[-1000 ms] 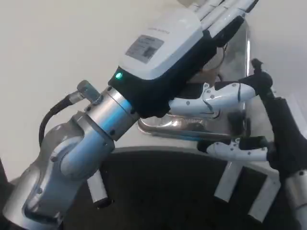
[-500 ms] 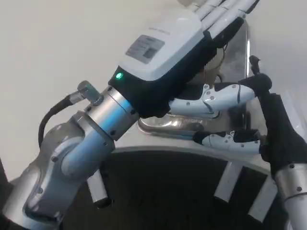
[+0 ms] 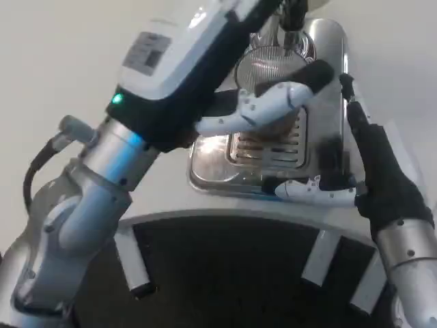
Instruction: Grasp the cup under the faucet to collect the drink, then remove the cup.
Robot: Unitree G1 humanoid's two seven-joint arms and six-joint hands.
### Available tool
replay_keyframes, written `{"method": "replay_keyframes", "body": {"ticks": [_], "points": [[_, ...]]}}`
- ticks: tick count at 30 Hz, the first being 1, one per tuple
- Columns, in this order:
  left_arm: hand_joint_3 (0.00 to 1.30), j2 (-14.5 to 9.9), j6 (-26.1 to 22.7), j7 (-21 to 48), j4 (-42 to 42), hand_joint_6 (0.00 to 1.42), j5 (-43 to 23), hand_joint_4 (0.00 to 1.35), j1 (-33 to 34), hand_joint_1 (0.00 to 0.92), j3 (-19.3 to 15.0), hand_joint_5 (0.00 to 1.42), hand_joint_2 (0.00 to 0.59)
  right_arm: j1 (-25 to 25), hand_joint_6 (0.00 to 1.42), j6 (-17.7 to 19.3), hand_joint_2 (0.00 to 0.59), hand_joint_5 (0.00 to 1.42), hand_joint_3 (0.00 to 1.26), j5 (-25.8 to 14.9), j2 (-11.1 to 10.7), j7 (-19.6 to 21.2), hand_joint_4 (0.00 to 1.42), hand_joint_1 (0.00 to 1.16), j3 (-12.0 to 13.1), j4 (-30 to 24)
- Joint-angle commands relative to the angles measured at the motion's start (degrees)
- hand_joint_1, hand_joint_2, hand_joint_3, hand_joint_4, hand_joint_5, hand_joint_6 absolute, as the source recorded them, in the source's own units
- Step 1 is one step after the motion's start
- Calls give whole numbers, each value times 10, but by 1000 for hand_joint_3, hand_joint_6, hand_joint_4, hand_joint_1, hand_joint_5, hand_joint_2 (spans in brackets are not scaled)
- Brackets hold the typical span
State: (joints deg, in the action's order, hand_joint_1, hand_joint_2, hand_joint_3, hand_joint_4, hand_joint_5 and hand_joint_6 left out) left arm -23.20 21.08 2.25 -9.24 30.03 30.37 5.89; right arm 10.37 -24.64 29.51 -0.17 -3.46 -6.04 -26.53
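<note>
A clear ribbed cup (image 3: pixel 263 72) stands on the silver drip tray (image 3: pixel 208 171), right under the dark faucet (image 3: pixel 293 17). Something brown shows low in the cup. My left hand (image 3: pixel 198 55) reaches in from the left. Its thumb (image 3: pixel 273 104) lies across the cup's front, and its other fingers run out of the picture's top edge behind the cup, but it does not grip the cup. My right hand (image 3: pixel 372 171) waits at the tray's right side with its fingers apart, one finger (image 3: pixel 307 190) stretched along the tray's front edge. It holds nothing.
The tray's slotted grille (image 3: pixel 273 147) lies beneath the cup. The white table's curved front edge (image 3: pixel 225 217) runs just below the tray. My left forearm (image 3: pixel 89 198) crosses the lower left of the picture.
My left hand and forearm have risen and swung left, baring the cup, the faucet and the tray's grille. My right hand has drawn closer to the tray's right side.
</note>
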Motion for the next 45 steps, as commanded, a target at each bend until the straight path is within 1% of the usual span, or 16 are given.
{"method": "replay_keyframes", "body": {"ticks": [1,5,6,9,12,14,19,24,31,36,41,45], "points": [[0,4,-7,-29,-15,0,17,0,-45,0,-19,0,256,8,3,-4,0,0,0,-10,5,13,0,1094,-4,11],[0,2,-21,-38,-35,0,42,0,-109,0,-29,0,256,22,2,1,0,0,0,-14,-3,13,0,1093,-5,25],[0,3,-23,-38,-38,0,43,0,-122,0,-30,0,258,24,1,1,1,0,0,-15,-4,13,0,1067,-5,27],[0,4,-27,-35,-47,0,45,0,-153,0,-32,0,261,29,1,2,35,0,0,-18,-3,22,0,969,-3,35],[0,8,-35,-34,-56,0,45,0,-180,0,-33,0,262,37,1,5,53,0,0,-24,4,37,0,928,-2,50],[0,11,-40,-34,-61,0,47,0,-191,0,-31,0,262,49,1,11,46,0,0,-28,8,45,0,902,-5,67],[0,16,-48,-32,-72,0,52,0,-204,0,-26,0,263,67,1,21,50,0,0,-39,8,56,0,878,-10,94],[0,17,-56,-25,-89,0,49,0,-220,0,-26,0,263,82,13,37,67,0,0,-49,9,73,0,810,-10,121],[0,15,-64,-22,-97,0,44,0,-228,0,-30,0,263,114,18,59,69,0,0,-57,11,92,0,728,-13,166],[0,10,-66,-23,-95,0,40,0,-231,0,-38,0,263,130,30,80,78,0,0,-62,7,96,0,725,-15,199],[0,11,-69,-23,-95,0,40,0,-233,0,-41,0,263,146,43,89,81,0,0,-58,11,107,0,733,-27,221],[0,11,-71,-23,-93,0,40,0,-232,0,-42,0,263,149,82,98,87,0,4,-57,12,120,0,771,-32,233]]}}
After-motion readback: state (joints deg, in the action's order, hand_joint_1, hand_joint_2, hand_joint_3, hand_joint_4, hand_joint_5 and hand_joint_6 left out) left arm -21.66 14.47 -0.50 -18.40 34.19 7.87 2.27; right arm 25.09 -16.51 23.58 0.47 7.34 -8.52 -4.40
